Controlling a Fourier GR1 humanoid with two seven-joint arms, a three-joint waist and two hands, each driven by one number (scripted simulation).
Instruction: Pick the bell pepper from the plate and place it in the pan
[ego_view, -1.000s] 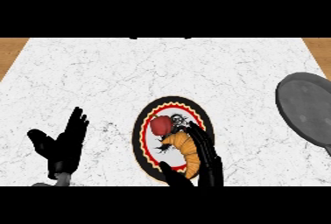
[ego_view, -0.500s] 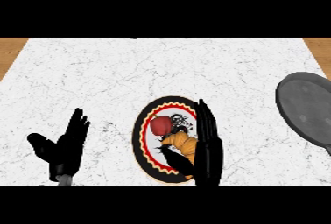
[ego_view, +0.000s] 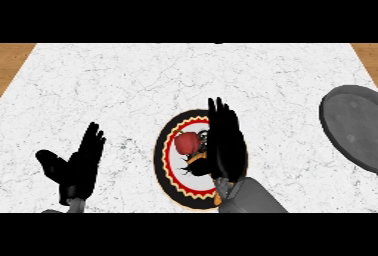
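At frame centre, right hand (ego_view: 225, 145) with straight fingers over plate (ego_view: 168, 172), beside red bell pepper (ego_view: 187, 144); left hand (ego_view: 77, 162) resting open, lower left.

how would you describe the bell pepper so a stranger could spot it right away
On the white marble counter, find the round plate with the red and yellow zigzag rim, near the front edge. The bell pepper lies on it, just left of the right robot hand: the only red, rounded thing there.

Kitchen; white marble counter (ego_view: 148, 80), patterned plate (ego_view: 168, 165), grey pan (ego_view: 353, 125); wood edging.
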